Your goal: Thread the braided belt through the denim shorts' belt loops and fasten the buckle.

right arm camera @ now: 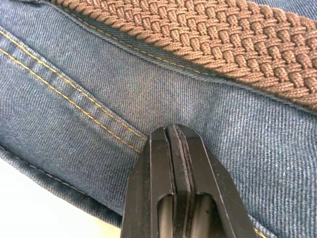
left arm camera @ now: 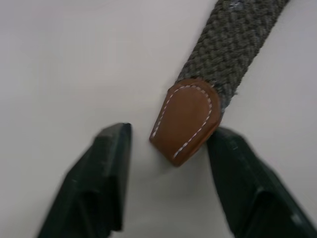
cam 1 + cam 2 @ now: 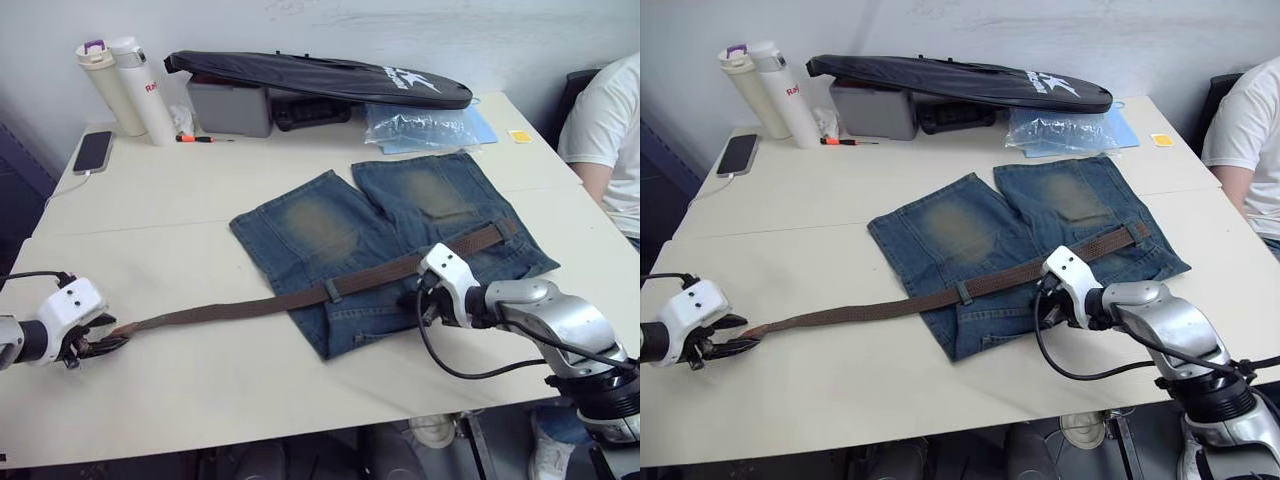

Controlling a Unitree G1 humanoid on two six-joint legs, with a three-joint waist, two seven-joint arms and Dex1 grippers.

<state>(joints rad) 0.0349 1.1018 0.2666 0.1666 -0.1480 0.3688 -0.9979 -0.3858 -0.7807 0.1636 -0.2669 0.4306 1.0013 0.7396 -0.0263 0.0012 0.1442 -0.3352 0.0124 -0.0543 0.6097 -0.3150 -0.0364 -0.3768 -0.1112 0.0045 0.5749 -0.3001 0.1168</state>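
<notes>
The denim shorts [image 3: 390,240] lie flat on the table, waistband toward me. The braided belt [image 3: 230,311] runs along the waistband, passes under two belt loops [image 3: 332,290] and stretches left across the bare table. Its brown leather tip [image 2: 187,121] lies between the fingers of my left gripper [image 3: 103,346], which is open around it without clamping it. My right gripper [image 1: 174,131] is shut, its fingertips resting on the denim just below the belt near the waist's middle [image 3: 424,298]. The belt's far end [image 3: 505,229] lies on the shorts' right side; the buckle is hidden.
At the back of the table lie a black bag [image 3: 320,78] on a grey box [image 3: 230,108], two bottles [image 3: 125,85], a phone [image 3: 92,151] and a plastic bag [image 3: 425,128]. A person in a white shirt [image 3: 610,130] sits at the right edge.
</notes>
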